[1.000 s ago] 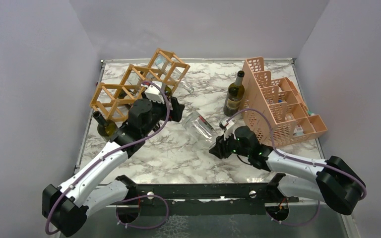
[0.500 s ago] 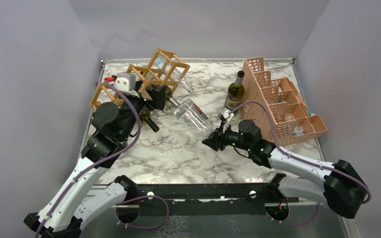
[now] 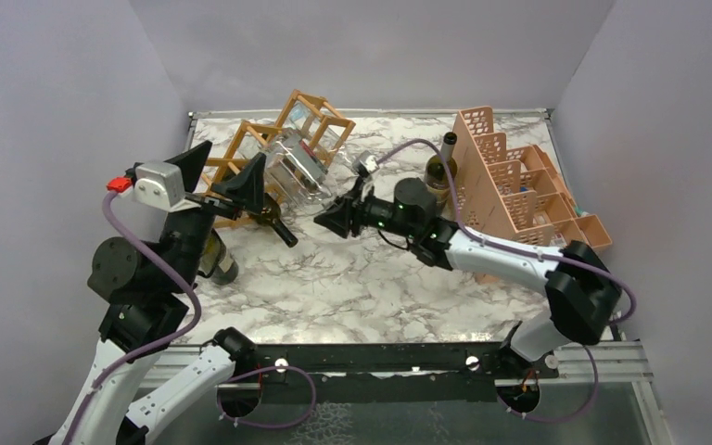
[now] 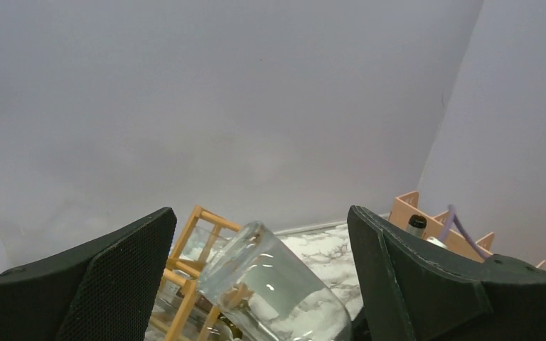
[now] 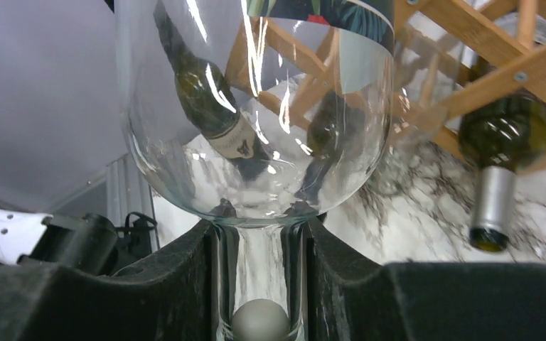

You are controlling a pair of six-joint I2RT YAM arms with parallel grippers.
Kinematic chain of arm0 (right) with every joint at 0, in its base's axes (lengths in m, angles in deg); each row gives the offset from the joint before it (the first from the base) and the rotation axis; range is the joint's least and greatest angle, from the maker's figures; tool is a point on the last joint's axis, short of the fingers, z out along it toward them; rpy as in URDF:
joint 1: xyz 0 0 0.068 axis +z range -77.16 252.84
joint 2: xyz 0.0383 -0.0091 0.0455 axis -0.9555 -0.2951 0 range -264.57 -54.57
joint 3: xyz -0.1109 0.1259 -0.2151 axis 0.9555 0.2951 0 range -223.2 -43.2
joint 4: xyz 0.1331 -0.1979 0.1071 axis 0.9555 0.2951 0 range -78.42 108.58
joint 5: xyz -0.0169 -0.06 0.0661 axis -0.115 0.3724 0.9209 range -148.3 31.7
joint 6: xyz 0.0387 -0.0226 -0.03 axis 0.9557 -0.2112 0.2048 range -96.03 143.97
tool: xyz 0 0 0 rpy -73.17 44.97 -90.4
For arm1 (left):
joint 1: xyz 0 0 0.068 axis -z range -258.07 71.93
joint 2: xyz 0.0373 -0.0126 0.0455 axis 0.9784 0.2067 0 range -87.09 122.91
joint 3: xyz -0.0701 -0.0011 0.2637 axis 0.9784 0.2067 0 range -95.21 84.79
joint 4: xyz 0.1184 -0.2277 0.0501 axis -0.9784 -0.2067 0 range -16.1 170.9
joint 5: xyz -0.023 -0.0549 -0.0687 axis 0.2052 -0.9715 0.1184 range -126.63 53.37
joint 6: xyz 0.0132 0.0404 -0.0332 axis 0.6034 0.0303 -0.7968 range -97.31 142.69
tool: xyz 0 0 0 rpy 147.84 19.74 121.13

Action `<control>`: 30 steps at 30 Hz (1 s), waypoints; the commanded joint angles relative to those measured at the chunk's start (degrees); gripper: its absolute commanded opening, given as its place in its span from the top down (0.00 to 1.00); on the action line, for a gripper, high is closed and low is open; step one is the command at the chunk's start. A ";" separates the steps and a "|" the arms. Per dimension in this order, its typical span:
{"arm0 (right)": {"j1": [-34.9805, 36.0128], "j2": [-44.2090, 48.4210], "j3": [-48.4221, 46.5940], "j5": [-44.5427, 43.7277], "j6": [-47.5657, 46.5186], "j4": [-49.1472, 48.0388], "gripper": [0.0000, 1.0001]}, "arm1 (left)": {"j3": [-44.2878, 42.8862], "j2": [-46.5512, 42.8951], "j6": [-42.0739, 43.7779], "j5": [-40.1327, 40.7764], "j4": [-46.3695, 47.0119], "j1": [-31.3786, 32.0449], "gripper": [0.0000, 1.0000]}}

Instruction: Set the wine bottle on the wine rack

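The wine bottle [image 3: 295,167] is clear glass and lies tilted, its base pushed against the front of the wooden wine rack [image 3: 320,116]. My right gripper [image 3: 326,219] is shut on its neck. In the right wrist view the neck [image 5: 259,270] sits pinched between both fingers [image 5: 163,284], and the rack's sticks [image 5: 483,39] show behind the glass. My left gripper [image 3: 222,171] hangs open, raised at the near left of the rack and holding nothing. Its wrist view shows the bottle's base [image 4: 270,291] below and between the open fingers [image 4: 78,284].
A dark green bottle [image 3: 276,225] pokes neck-first out of the rack's lower cell, also visible as a dark bottle [image 5: 501,138] in the right wrist view. Another dark bottle [image 3: 215,258] lies partly behind my left arm. A green bottle [image 3: 439,171] stands beside the pink crate [image 3: 519,199].
My right arm carried the clear bottle from the table's middle up and left to the rack. My left arm drew back from the rack and rose to the left, staying open.
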 commanded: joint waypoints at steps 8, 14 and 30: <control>3.17 -19.51 -31.85 -2.71 2.99 -8.29 0.99 | -4.54 -3.63 3.17 3.61 -5.00 -0.29 0.04; 4.87 -28.52 -45.42 -7.01 0.92 3.59 0.99 | -4.57 -4.59 2.87 4.35 -6.19 -0.26 0.04; 7.60 -42.80 -69.56 -17.40 -4.14 27.37 0.99 | -4.36 -6.19 2.82 7.61 -7.70 -0.25 0.04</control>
